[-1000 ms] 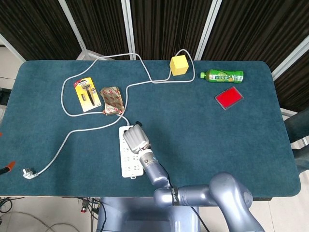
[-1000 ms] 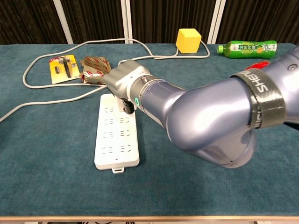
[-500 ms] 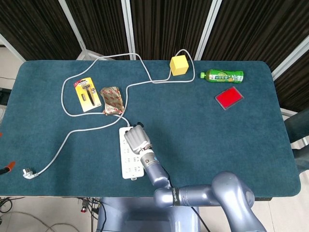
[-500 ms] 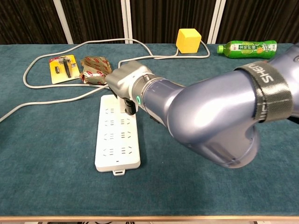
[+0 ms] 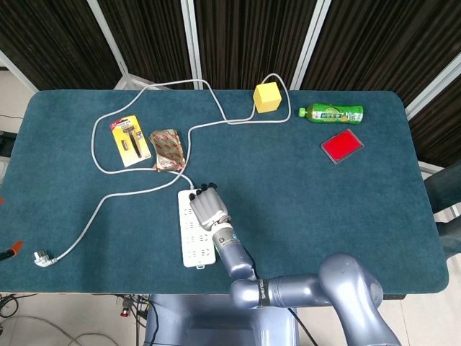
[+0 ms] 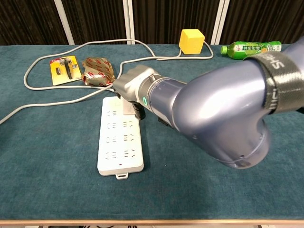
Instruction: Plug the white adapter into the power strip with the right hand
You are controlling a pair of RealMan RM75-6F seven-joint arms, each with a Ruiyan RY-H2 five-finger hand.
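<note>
Illumination is even, bright and overhead, with a soft shadow directly beneath the right hand (image 6: 135, 85), mild sheen on the arm casing behind it, sharp focus around it, and slight wide-angle bowing far from it.

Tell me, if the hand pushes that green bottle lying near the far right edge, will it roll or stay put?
The green bottle lies on its side, so a sideways nudge would probably roll it. The table's cloth-like surface may slow it somewhat. It looks like thin plastic, likely light unless full; its fill level isn't clear.
</note>
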